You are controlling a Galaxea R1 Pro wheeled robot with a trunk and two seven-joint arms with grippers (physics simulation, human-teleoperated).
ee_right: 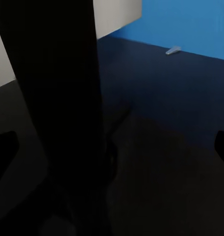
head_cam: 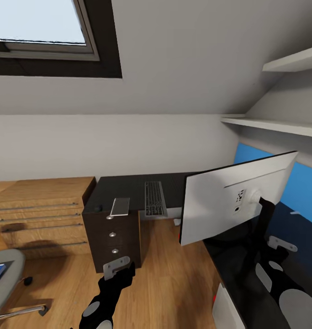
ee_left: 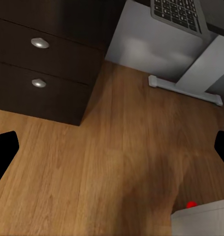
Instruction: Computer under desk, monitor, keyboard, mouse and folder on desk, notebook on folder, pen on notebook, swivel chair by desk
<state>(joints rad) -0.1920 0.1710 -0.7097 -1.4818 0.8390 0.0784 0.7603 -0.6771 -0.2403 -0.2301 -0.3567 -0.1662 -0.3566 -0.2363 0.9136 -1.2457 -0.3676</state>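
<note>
My right gripper [head_cam: 271, 228] sits at the monitor [head_cam: 233, 201] stand, fingers spread wide around it; monitor tilted over the desk [head_cam: 128, 189]. Left gripper [head_cam: 120, 268] spread, empty above floor. Keyboard [head_cam: 154, 198] lies on desk.

Head camera overlooks desk [head_cam: 128, 187]; left wrist camera faces its drawers [ee_left: 40, 64]

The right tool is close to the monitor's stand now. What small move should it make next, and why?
Probably shift the right tool sideways until the stand is centred. The tool is wide open, and the black stand sits close to one finger, not yet gripped. The monitor stands on the desk, white back toward the head camera.
</note>
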